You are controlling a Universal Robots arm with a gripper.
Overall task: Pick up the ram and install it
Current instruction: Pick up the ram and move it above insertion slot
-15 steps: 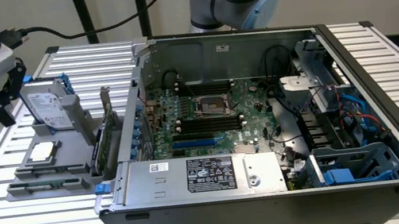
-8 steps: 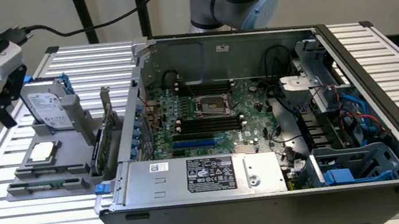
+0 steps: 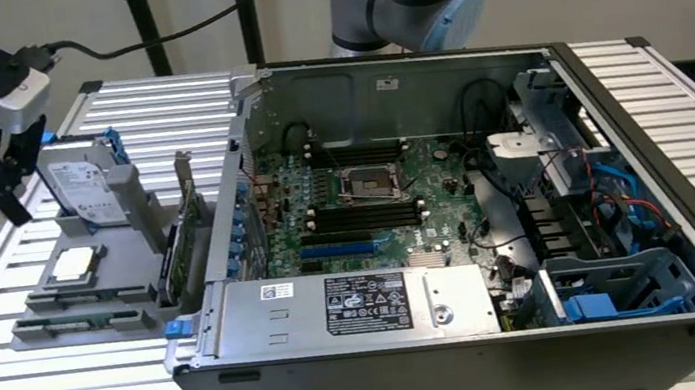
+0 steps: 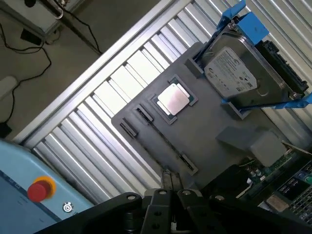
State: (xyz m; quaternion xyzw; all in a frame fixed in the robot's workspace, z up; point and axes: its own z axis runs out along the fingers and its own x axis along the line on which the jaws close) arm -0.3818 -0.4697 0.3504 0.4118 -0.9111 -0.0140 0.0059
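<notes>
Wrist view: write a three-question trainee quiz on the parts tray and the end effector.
1. True or false: the end effector is shut.
2. Which part lies flat on the grey tray next to the hard drive? A: a square silver processor chip. B: a cooling fan. C: a screwdriver.
3. Fill in: the carrier around the hard drive is coloured ____.
Key: 1 true; 2 A; 3 blue.
</notes>
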